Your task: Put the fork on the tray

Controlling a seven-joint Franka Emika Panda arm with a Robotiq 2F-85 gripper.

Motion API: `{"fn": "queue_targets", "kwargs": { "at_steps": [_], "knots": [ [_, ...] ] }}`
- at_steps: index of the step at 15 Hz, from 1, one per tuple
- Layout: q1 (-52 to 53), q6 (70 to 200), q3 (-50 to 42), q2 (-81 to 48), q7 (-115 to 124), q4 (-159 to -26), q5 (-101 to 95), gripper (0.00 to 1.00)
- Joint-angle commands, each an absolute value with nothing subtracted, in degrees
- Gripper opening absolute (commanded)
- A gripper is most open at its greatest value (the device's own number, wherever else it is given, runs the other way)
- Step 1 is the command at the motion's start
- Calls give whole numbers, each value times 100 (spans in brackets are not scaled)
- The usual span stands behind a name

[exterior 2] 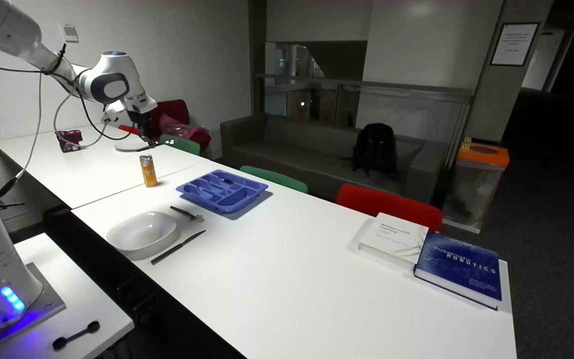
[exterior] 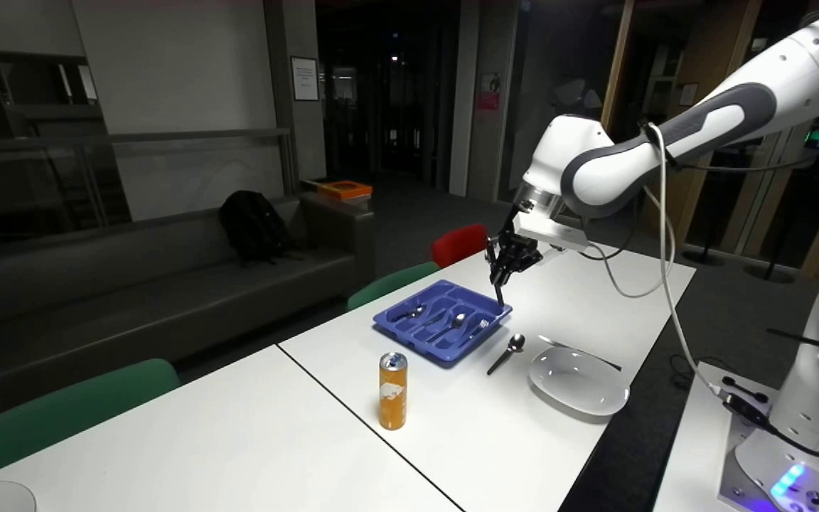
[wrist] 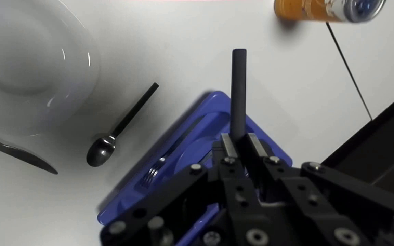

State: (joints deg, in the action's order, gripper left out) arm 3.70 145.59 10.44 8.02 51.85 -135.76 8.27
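Observation:
My gripper [wrist: 241,137] is shut on a slender dark handle that I take for the fork [wrist: 238,92]. Its head is hidden by the fingers in the wrist view, and tines cannot be made out. The gripper shows in both exterior views [exterior: 498,274] [exterior 2: 146,141], held above the table. The blue divided tray [wrist: 219,98] lies below the fingers in the wrist view and partly hides behind them. It also shows in both exterior views [exterior: 409,343] [exterior 2: 200,200]. It holds several utensils, including another fork [wrist: 150,172] in an edge compartment.
A spoon [exterior: 516,343] lies between the tray and the white plate [exterior: 580,380]. A knife [exterior 2: 177,247] lies beside the plate. An orange can [exterior: 393,398] stands upright near the table seam. Two books [exterior 2: 394,237] lie at the table's far end from the can.

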Motion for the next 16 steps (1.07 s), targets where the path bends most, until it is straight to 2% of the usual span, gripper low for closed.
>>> {"fn": "queue_targets", "kwargs": {
  "at_steps": [1,5,6,10,11,16],
  "knots": [
    [311,15097,933,332,6013,-13259,895,3],
    [467,16003,941,311,7074,-13442,960,3],
    [443,15651,849,243,6639,-13382,847,12],
    [519,15844,880,233,6992,-13387,859,12],
    [485,15970,878,219,7228,-13405,708,3],
    [182,16512,754,-67,9284,-13293,-260,3]
  ]
}}
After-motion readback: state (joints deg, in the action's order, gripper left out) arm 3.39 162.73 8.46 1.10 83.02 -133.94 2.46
